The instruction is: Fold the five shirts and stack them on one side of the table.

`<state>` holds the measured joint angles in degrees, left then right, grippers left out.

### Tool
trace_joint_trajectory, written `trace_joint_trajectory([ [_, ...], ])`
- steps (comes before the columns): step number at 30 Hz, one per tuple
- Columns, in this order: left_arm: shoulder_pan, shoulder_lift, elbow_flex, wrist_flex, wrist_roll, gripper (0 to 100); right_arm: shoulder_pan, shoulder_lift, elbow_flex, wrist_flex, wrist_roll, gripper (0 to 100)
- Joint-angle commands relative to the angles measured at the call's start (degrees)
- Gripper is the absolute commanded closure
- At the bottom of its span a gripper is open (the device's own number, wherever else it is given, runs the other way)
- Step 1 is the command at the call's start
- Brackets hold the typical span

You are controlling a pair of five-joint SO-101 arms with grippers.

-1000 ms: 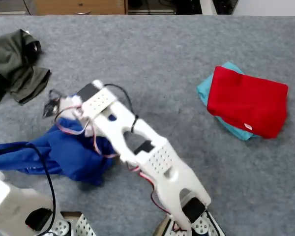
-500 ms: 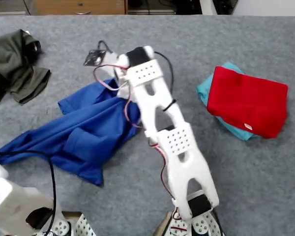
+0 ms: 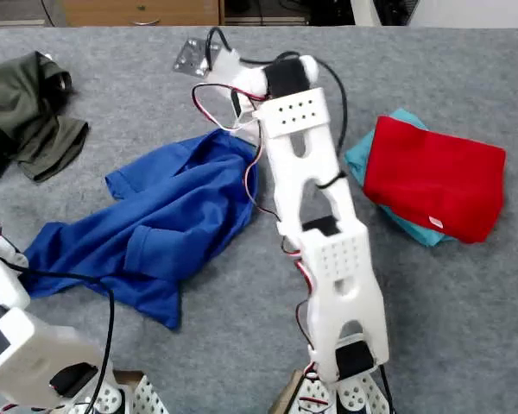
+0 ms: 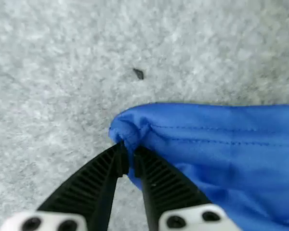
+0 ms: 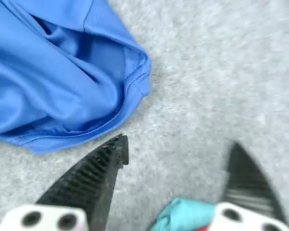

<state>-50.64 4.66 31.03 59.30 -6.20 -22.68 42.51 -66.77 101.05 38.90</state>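
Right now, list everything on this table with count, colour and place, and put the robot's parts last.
blue shirt: one, blue, spread unfolded, middle-left of the table
olive shirt: one, dark olive, crumpled at the far left
red shirt: one, red, folded, on top of the teal shirt at the right
teal shirt: one, teal, under the red shirt
table: one, grey
left claw: one, black, shut on the blue shirt's edge
right claw: one, black, open over bare table beside the blue shirt

A robotics lab, seemingly: grey felt-covered table (image 3: 449, 328), white arm (image 3: 328, 250) trailing bare wires, wooden drawer unit (image 3: 138, 12) behind.
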Motion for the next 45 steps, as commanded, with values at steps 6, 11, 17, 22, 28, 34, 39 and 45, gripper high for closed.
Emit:
trace_joint_trajectory([
  [6, 1.1, 0.0, 0.2, -2.4, 2.5, 98, -17.1, -21.9, 29.0, 0.6, -0.8, 81.4],
  [11, 1.1, 0.0, 0.2, -2.4, 2.2, 98, -22.7, -27.2, 47.4, -7.4, -3.4, 86.0],
  [17, 1.1, 0.0, 0.2, -2.4, 2.2, 98, -26.9, -27.6, 62.2, -20.0, -6.2, 81.0],
  [22, 1.1, 0.0, 0.2, -2.4, 2.2, 98, -28.5, -27.6, 67.5, -26.1, -7.1, 72.7],
  [28, 1.1, 0.0, 0.2, -2.4, 2.2, 98, -21.9, -27.6, 67.8, -32.4, -6.9, 92.8],
  [34, 1.1, 0.0, 0.2, -2.4, 2.2, 98, -14.5, -27.6, 66.1, -37.6, -3.6, 96.2],
  [39, 1.1, 0.0, 0.2, -2.4, 2.2, 98, -11.6, -24.8, 58.5, -36.3, -0.4, 95.7],
  [45, 1.1, 0.0, 0.2, -2.4, 2.2, 98, -6.7, -14.8, 44.0, -31.8, 2.6, 74.6],
])
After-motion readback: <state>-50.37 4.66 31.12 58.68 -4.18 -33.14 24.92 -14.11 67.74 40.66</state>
